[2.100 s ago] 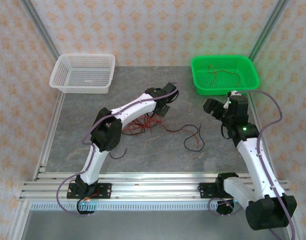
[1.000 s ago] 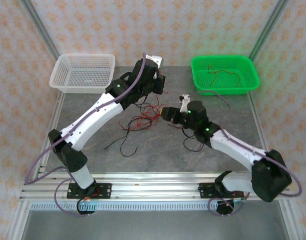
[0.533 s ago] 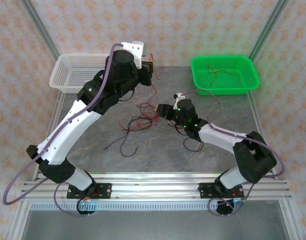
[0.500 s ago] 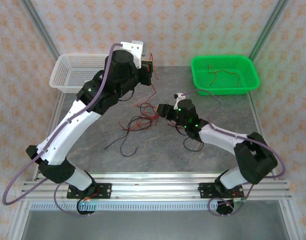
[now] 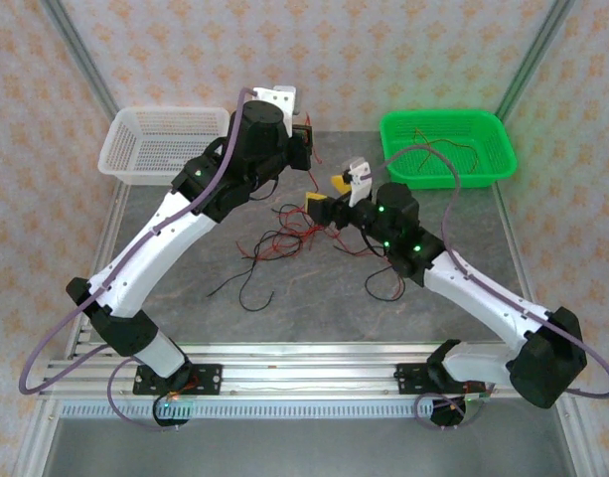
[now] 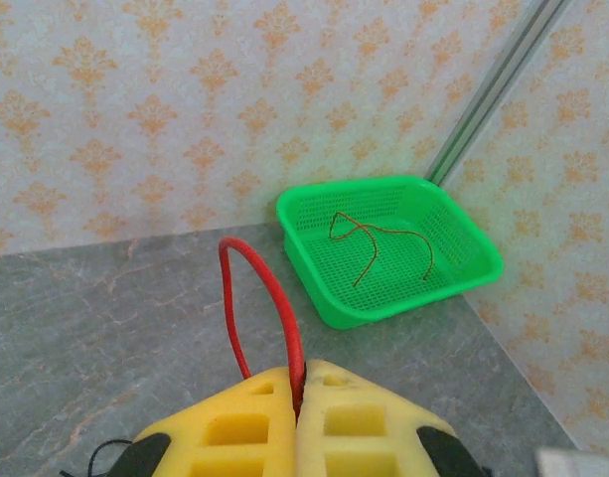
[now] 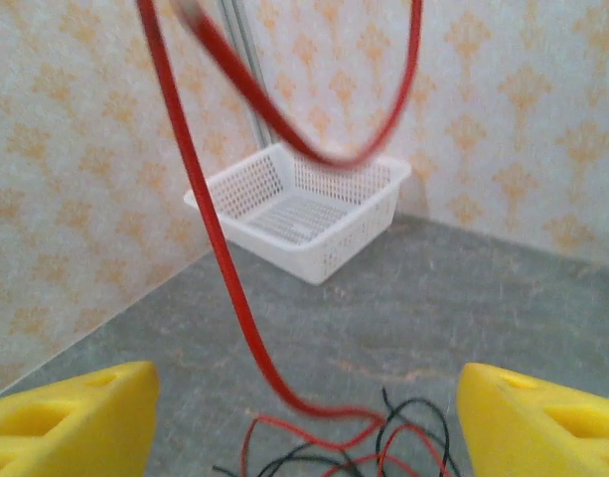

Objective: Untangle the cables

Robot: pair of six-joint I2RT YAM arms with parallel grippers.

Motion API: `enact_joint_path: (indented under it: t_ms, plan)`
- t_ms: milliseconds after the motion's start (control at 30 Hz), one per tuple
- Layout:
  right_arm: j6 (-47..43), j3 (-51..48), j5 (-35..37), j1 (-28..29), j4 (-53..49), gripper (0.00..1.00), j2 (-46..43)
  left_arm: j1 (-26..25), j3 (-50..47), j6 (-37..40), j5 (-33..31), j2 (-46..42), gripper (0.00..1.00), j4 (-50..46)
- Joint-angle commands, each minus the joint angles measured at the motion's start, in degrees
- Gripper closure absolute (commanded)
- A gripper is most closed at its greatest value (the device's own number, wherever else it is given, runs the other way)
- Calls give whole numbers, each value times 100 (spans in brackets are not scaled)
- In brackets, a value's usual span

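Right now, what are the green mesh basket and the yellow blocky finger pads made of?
The green mesh basket is likely moulded plastic, slightly glossy: it has an even grid of holes and a smooth rim. The yellow blocky finger pads are perhaps foam or rubber, matte: the surface is dull with square recesses, but softness is unconfirmed.

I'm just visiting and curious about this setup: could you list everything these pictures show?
green basket: one, green, far right of table
basket cable: at least one, red, lying in the green basket
white basket: one, white, far left of table
cable tangle: several, red and black, mid-table
held cable: one, red, pinched in left gripper
table: one, grey stone-look, under everything
left gripper: one, yellow pads, shut, raised over far middle
right gripper: one, yellow pads, open, by the tangle
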Motion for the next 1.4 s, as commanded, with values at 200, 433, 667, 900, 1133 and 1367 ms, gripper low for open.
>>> enact_joint_path:
  t_ms: [200,433,667,900,1133,1367]
  plan:
    - [-66,427,152,17,127,37,426,-22,-10,-171,142,-79,100,168]
    - [76,581,375,17,196,97,366,-22,-57,-231,149,-140,100,187]
    - [-108,970,1436,3,-545,100,266,-22,-541,-191,-258,-367,30,395]
    - [-147,2013,1895,-906,-1489,100,608,-6,-1601,-285,-702,-989,15,718]
    - [-7,2806,1786,-2139,-1767,100,1095,-5,-2719,-534,-816,-1772,15,866]
    - [257,3085,1836,-3148,-1503,100,1707,-5,-3739,-790,-816,-2558,16,881]
